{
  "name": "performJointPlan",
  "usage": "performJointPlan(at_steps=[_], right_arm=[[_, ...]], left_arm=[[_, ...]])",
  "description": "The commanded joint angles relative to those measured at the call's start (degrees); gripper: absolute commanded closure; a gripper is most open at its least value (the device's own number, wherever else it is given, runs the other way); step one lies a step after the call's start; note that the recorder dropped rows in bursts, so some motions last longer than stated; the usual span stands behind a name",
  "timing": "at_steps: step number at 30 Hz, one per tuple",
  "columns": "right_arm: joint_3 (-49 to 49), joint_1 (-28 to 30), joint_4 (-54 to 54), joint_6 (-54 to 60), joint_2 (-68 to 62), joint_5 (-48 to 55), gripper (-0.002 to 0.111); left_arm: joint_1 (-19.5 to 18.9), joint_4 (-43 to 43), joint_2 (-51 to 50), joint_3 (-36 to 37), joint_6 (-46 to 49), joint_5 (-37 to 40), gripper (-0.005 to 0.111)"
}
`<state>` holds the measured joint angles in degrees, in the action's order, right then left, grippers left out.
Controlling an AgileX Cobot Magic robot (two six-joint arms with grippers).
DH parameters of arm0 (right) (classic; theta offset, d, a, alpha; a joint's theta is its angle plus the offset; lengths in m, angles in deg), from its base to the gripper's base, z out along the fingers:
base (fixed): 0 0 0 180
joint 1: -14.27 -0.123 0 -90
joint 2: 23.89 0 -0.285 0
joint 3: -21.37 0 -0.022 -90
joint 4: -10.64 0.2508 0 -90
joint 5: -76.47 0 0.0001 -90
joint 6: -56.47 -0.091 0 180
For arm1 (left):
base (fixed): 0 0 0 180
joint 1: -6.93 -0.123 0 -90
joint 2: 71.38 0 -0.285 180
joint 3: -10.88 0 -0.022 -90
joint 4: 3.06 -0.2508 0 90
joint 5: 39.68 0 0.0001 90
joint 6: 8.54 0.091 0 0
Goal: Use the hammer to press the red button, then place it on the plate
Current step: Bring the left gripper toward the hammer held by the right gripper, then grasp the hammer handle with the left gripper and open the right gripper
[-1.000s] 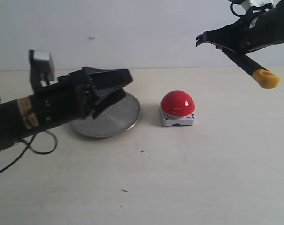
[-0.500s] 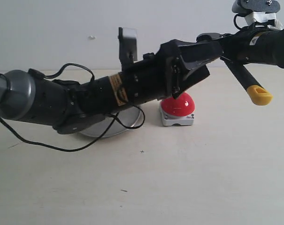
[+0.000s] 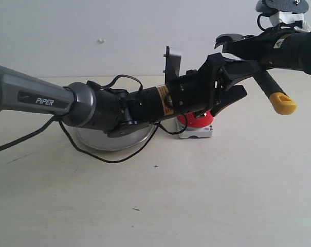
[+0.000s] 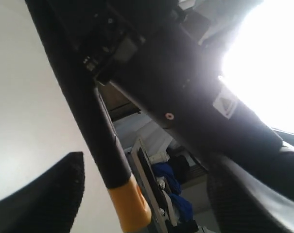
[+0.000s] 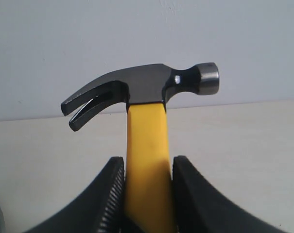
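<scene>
Now left gripper (image 3: 236,84) reaches further right — jaws spread near hammer (image 3: 269,84).

Exterior view: bright, even, diffuse light; wall (image 3: 93,31) and table (image 3: 206,195) pale, slightly washed out; shadows faint, soft-edged; mild overall softness.

Left wrist view: blown-out white glare beyond one side of left gripper (image 4: 147,162), rest underexposed; fingers (image 4: 44,199) near-black, blurred; hammer (image 4: 105,150) handle between them soft.

Right wrist view: even light; hammer head beyond right gripper (image 5: 147,165) sharp, small highlight on striking face; its fingers (image 5: 100,204), close to lens, soft.
</scene>
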<state>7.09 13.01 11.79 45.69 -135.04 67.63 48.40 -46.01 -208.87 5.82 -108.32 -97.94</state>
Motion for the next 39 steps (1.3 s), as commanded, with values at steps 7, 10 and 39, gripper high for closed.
performJointPlan(at_steps=[7, 10, 39], right_arm=[[0.3, 0.0, 0.1, 0.3, 1.4, -4.7, 0.108], [0.3, 0.0, 0.1, 0.3, 1.4, -4.5, 0.108], [0.3, -3.0, 0.1, 2.8, 1.4, -4.7, 0.108]], left_arm=[[1.8, -4.8, -4.3, -9.6, -8.3, 5.8, 0.038], [2.5, -4.8, -4.3, -10.6, -8.4, 8.0, 0.038], [2.5, -6.3, -9.9, -18.5, -12.1, 8.8, 0.038]])
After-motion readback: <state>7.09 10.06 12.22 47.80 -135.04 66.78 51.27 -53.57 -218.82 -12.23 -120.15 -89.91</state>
